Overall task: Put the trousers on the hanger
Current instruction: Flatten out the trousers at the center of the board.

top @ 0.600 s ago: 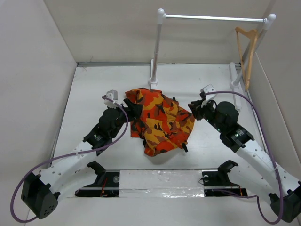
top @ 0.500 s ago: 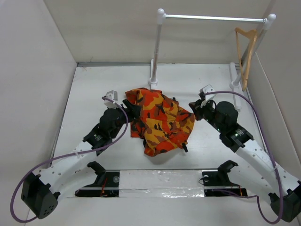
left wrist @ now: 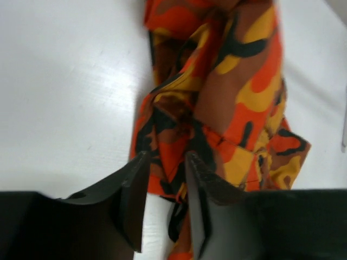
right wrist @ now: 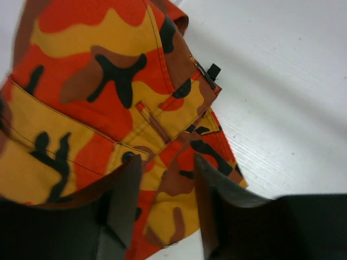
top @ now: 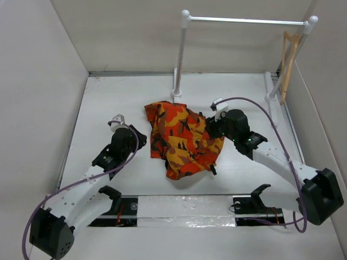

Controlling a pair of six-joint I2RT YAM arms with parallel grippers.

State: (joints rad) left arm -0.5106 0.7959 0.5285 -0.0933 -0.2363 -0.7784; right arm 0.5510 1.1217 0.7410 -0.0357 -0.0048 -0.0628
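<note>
Centre of bench: trousers crumpled. Left claw part-open just beside their left edge, right claw open over their right edge. Hanger hangs at far-right end of rail.

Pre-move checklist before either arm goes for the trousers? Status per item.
1. Trousers located: ok, one heap in the middle of the table.
2. Trousers flat enough to hang: not ok, bunched and folded.
3. Hanger free: ok, hangs bare at the right end of the rail.
4. Left gripper open: ok, jaws apart at the heap's left edge.
5. Right gripper open: ok, jaws apart over the right edge.
6. Contact with fabric: not yet for either gripper.
</note>
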